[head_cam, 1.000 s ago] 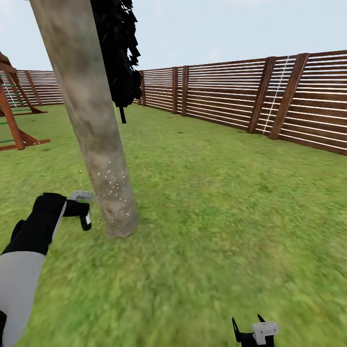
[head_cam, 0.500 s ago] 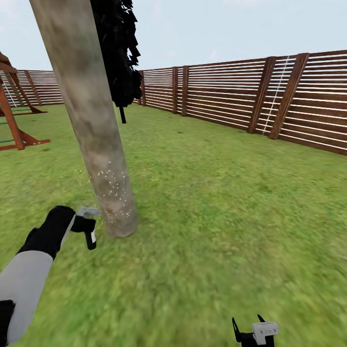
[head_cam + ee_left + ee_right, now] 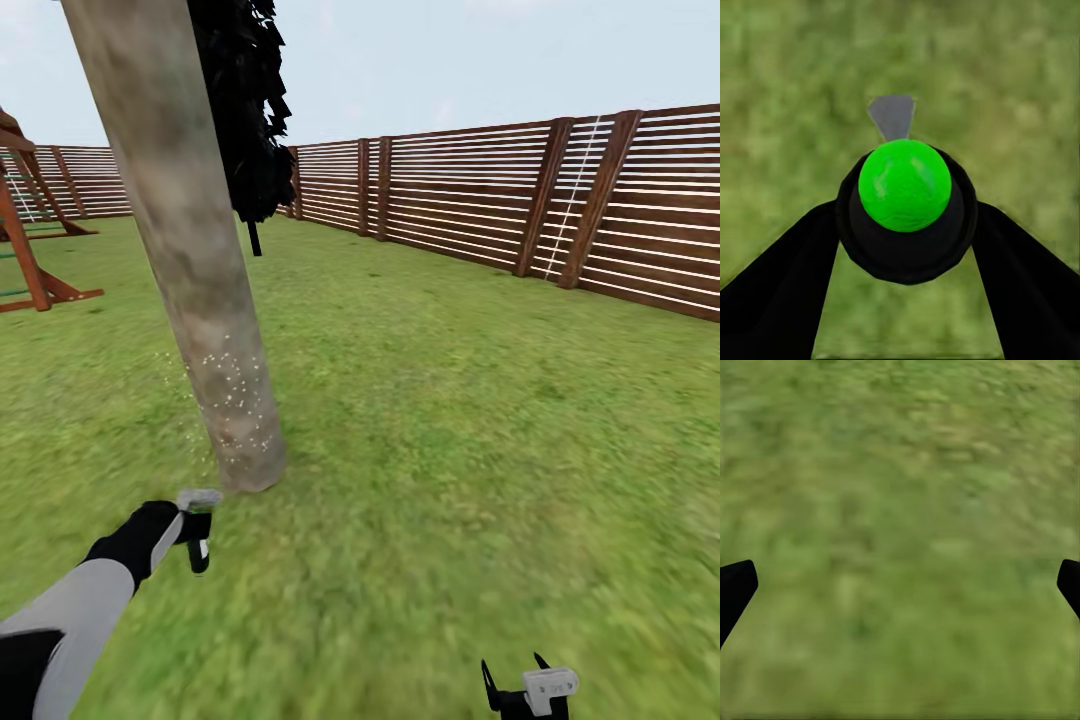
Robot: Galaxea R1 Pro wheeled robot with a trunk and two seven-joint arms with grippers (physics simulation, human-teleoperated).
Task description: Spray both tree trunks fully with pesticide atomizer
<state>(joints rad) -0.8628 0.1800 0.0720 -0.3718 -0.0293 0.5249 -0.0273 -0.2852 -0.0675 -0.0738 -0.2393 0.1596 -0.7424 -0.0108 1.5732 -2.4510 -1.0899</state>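
Left gripper [image 3: 196,530] is pinching the pesticide atomizer [image 3: 198,522], both fingers tight on its dark body. In my left wrist view the atomizer [image 3: 904,202] sits square between the two fingers [image 3: 780,289], bright green cap facing the camera, grey nozzle tip sticking out past it over the grass [image 3: 787,82].

In my head view the atomizer hangs low over the floor [image 3: 430,450], near the base of the tree trunk [image 3: 185,250] and on the robot's side of it. A band of whitish pesticide specks [image 3: 232,385] sits on the lower trunk. The trunk leans slightly.

Right gripper [image 3: 515,680] is low at the frame's bottom edge, fingers spread wide with nothing between them; right wrist view has just the fingertips [image 3: 733,589] at the edges over grass.

Behind: narrow black tree [image 3: 245,110], wooden fence [image 3: 520,200], red swing frame [image 3: 25,240].
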